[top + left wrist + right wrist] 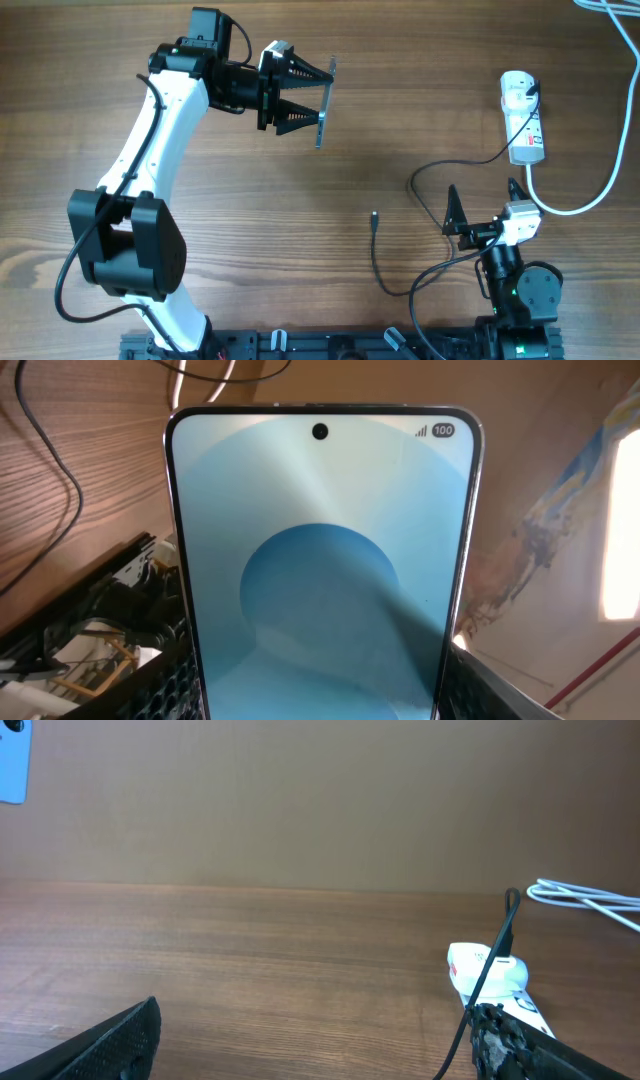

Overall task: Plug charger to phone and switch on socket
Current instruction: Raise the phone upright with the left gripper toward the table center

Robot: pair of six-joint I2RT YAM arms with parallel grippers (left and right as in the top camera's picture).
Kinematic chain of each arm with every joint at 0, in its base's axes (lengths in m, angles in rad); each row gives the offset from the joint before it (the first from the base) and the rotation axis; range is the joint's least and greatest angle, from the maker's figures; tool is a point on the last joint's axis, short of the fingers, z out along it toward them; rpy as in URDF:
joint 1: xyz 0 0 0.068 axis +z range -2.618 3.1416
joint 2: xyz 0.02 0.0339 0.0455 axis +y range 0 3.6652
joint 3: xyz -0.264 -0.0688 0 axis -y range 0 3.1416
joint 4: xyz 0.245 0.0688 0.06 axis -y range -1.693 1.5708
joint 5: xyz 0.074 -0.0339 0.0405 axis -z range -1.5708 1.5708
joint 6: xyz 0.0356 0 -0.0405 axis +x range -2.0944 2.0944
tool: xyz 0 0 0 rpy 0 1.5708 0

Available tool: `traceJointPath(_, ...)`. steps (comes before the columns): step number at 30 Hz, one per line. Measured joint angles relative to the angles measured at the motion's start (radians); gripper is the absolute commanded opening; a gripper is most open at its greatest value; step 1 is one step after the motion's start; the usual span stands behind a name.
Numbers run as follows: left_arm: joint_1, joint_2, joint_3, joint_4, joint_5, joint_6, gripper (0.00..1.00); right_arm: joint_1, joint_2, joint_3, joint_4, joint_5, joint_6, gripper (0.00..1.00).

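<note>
Arms are posed unlike. The left is stretched from the near left corner of the bench (250, 220) toward the far edge, with its wrist turned to the right edge. The right is folded low at the near right corner.

The left gripper (326, 97) is closed on the phone (320, 135), which is held clear of the bench and seen edge-on from overhead. In the left wrist view its lit blue screen is faced to the camera, and its lower sides are pinched between the fingers.

The right gripper (481, 188) is spread wide and nothing is clamped in it, though in the right wrist view the charger (440, 165) is seen crossing one finger.

The charger is joined to the socket (524, 118), which is laid near the far right corner. Its cable is looped past the right gripper and round to the tip (374, 215), which lies on the bench near the middle, well apart from the phone.

A white cord (580, 208) is run from the socket in a bend toward the far right corner.
</note>
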State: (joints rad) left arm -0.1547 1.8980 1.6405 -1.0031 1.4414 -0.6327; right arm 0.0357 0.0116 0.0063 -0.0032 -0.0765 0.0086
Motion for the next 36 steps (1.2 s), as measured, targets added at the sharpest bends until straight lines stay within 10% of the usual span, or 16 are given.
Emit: traceJointPath(36,0.08,0.0,0.0,-0.019,0.046,-0.171,0.63,0.0,0.0,0.0,0.0,0.0,0.0,1.0)
